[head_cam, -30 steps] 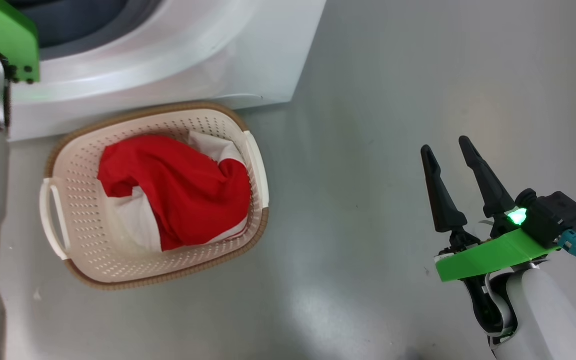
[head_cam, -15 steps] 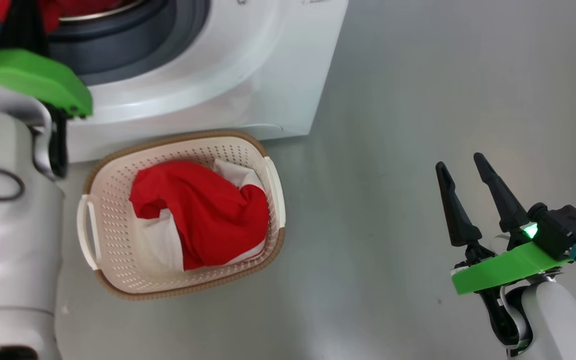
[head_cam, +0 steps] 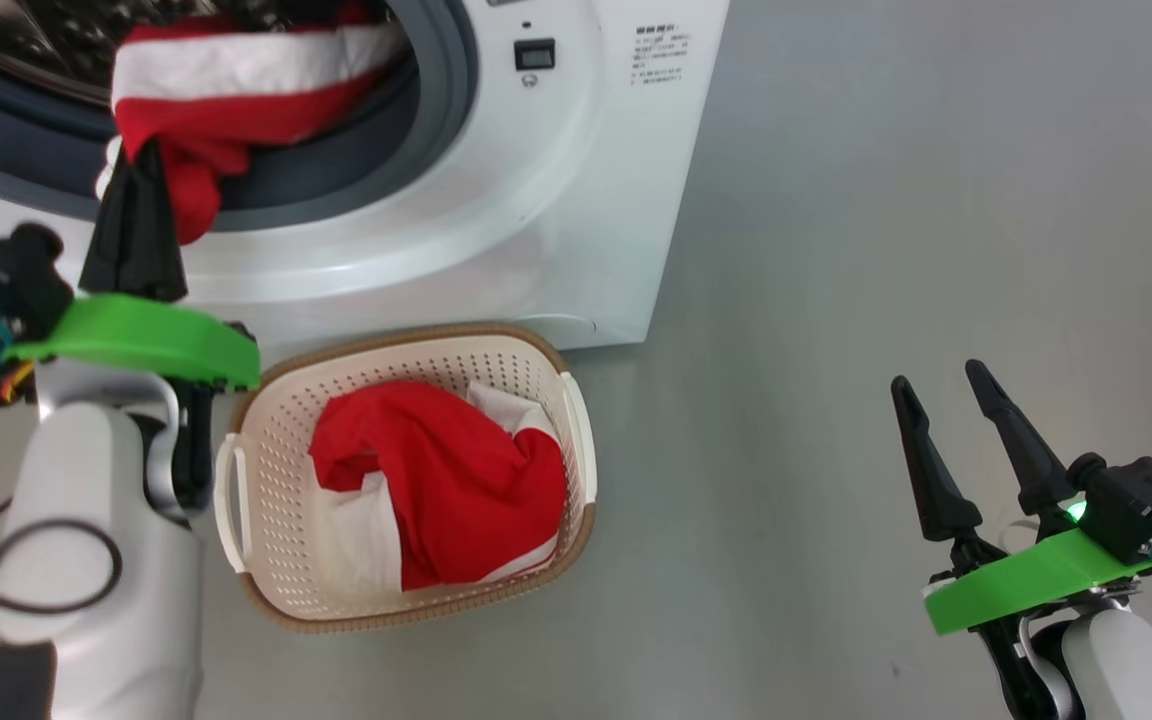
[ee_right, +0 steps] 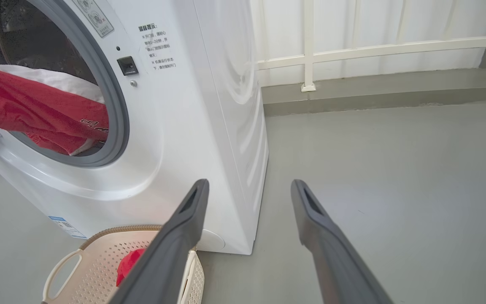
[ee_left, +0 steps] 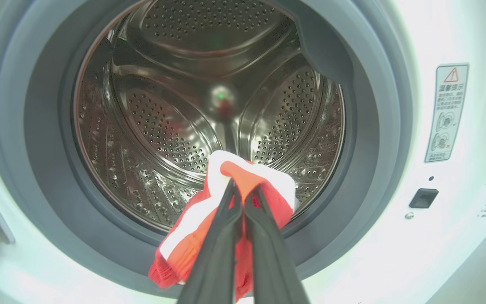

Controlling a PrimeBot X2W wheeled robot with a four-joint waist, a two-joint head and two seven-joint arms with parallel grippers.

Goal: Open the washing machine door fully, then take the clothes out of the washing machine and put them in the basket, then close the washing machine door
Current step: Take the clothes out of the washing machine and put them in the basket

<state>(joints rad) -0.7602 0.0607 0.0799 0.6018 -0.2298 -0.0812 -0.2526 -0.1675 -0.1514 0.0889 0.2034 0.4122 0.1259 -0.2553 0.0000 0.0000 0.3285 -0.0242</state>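
Left gripper (ee_left: 243, 192) clenches a red garment (head_cam: 256, 115) hanging over the washer's (head_cam: 556, 200) lower seal (head_cam: 416, 150) edge; another garment (head_cam: 446, 480) lies in the basket (head_cam: 271, 450). Soft, light, floppy cloth, apt to snag; a bunched fold grips best; right gripper (head_cam: 938, 373) hangs spread, empty.

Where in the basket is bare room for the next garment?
Free: the basket's left part, between its rim and the red garment; also the grey floor between the washing machine and the open right gripper. Crowded: the basket's right half, and the drum mouth, where the left gripper is shut on the second garment.
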